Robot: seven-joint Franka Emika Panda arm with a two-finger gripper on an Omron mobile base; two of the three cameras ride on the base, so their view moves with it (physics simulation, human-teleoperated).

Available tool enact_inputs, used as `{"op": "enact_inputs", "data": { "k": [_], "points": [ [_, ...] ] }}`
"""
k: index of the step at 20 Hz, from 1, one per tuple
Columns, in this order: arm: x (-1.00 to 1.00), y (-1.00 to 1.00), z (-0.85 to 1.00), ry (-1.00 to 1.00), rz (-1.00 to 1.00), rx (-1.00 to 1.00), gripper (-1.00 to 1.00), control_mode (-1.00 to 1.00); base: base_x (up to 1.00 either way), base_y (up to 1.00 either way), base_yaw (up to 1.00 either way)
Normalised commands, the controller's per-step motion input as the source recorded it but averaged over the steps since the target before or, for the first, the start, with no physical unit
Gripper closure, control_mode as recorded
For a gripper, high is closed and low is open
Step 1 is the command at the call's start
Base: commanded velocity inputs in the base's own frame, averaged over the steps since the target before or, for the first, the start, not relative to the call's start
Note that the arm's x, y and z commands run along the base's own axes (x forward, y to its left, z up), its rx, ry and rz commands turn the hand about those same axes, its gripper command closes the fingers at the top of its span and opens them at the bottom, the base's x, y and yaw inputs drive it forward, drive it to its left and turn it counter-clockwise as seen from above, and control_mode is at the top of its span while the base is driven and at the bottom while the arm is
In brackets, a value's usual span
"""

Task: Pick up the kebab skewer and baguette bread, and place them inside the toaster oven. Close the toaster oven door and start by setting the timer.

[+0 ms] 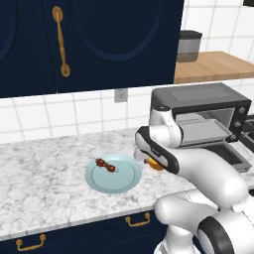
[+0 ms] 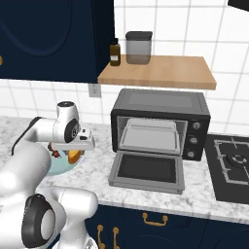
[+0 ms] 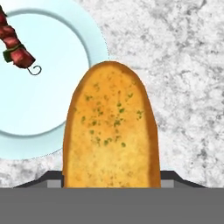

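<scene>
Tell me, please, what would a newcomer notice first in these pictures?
First the golden baguette bread, large in the hand view, between the fingers above the marble counter. Next the kebab skewer, lying on a pale blue plate. To the right, the toaster oven stands with its door dropped open.

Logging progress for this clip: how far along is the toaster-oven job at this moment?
Done: nothing is loaded yet; the toaster oven stands with its door dropped open. In hand: the pincer grips the baguette bread beside the plate. Left: bread in, the kebab skewer from the plate, door shut, timer set.
</scene>
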Motion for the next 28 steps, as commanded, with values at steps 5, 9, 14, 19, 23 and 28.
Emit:
{"op": "enact_inputs", "data": {
  "k": [5, 9, 14, 19, 23, 28],
  "points": [
    [-0.23, -0.41, 0.03, 0.00, -0.04, 0.00, 1.00, -1.00, 0.00, 0.00, 0.00],
    [-0.40, -0.35, 0.17, -0.02, -0.02, 0.00, 1.00, -1.00, 0.00, 0.00, 0.00],
    [-0.15, -0.32, 0.27, -0.05, 0.00, 0.01, 1.00, -1.00, 0.00, 0.00, 0.00],
    [0.00, -0.48, 0.12, -0.01, -0.01, 0.01, 1.00, -1.00, 0.00, 0.00, 0.00],
    [0.00, -0.48, 0.11, 0.00, -0.01, 0.00, 1.00, -1.00, 0.00, 0.00, 0.00],
    [0.01, -0.44, 0.16, 0.00, 0.00, 0.00, 1.00, -1.00, 0.00, 0.00, 0.00]
  ]
}}
